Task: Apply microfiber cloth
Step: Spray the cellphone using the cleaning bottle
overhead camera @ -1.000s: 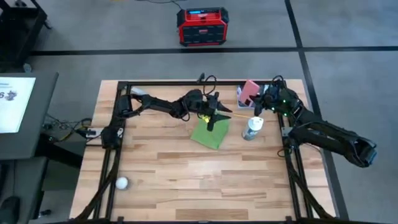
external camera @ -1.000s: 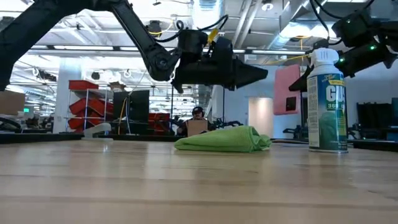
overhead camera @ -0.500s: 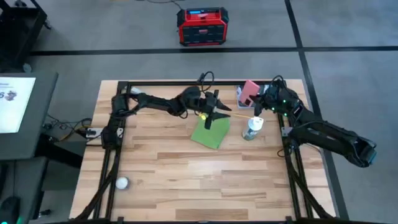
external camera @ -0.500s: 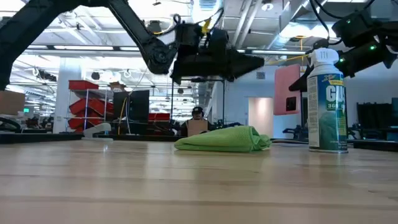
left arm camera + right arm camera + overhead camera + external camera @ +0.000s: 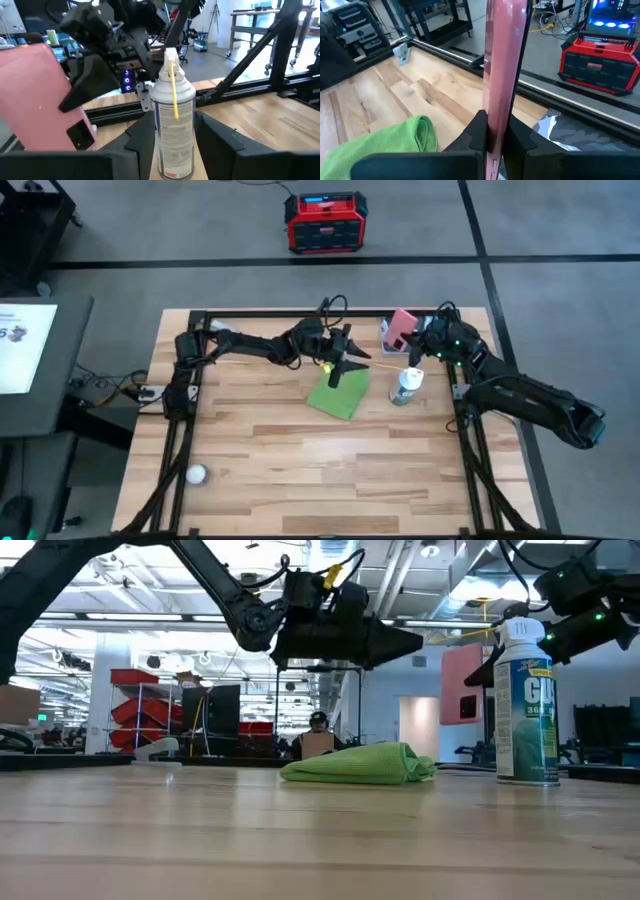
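The bright green microfiber cloth (image 5: 338, 393) lies bunched on the wooden table (image 5: 300, 460), also seen in the low view (image 5: 360, 764). My left gripper (image 5: 350, 367) hangs open above the cloth's far edge with nothing between its fingers (image 5: 405, 640). A white spray can (image 5: 405, 385) stands upright to the cloth's right; in the left wrist view the spray can (image 5: 172, 125) shows farther off, beyond the open fingers. My right gripper (image 5: 413, 345), at the far right, is shut on a pink-cased phone (image 5: 402, 328). My right gripper pinches the pink phone by its two flat faces, near one end (image 5: 494, 131), between its two fingers. The phone stands on edge, tilted, and is lifted clear of the table (image 5: 45, 95).
A blue-and-white flat packet (image 5: 549, 125) lies by the far rail under the phone. A small white ball (image 5: 196, 474) sits near the table's front left. Black frame rails (image 5: 185, 410) run along the table's sides. A red box (image 5: 322, 222) stands on the floor beyond.
My left gripper has risen above the cloth and drawn slightly toward the far edge, its fingers staying nearly level. The cloth, can and right gripper have stayed put.
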{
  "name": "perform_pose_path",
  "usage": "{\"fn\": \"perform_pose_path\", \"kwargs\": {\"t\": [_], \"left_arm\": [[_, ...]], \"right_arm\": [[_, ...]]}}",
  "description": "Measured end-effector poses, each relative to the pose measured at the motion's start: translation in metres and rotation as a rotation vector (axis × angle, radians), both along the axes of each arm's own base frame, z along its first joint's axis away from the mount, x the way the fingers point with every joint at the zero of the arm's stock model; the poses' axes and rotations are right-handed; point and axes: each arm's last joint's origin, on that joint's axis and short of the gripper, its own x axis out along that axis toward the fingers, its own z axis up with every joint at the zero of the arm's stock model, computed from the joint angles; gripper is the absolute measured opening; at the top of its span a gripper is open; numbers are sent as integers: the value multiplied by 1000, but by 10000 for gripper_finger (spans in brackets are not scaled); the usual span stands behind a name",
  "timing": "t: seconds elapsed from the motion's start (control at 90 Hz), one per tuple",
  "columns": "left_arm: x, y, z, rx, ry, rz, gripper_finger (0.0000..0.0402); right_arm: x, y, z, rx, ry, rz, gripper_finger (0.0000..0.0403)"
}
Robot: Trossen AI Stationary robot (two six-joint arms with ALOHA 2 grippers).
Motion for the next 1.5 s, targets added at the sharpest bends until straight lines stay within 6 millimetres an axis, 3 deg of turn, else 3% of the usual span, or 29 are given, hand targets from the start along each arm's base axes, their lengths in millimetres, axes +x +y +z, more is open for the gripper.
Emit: {"fn": "perform_pose_path", "kwargs": {"t": [1.256, 1.5], "left_arm": [[8, -20, -4, -6, 4, 0, 113], [10, -19, 0, 11, -14, 31, 55]], "right_arm": [[0, 0, 0, 0, -3, 4, 14], [0, 0, 0, 1, -4, 6, 14]]}}
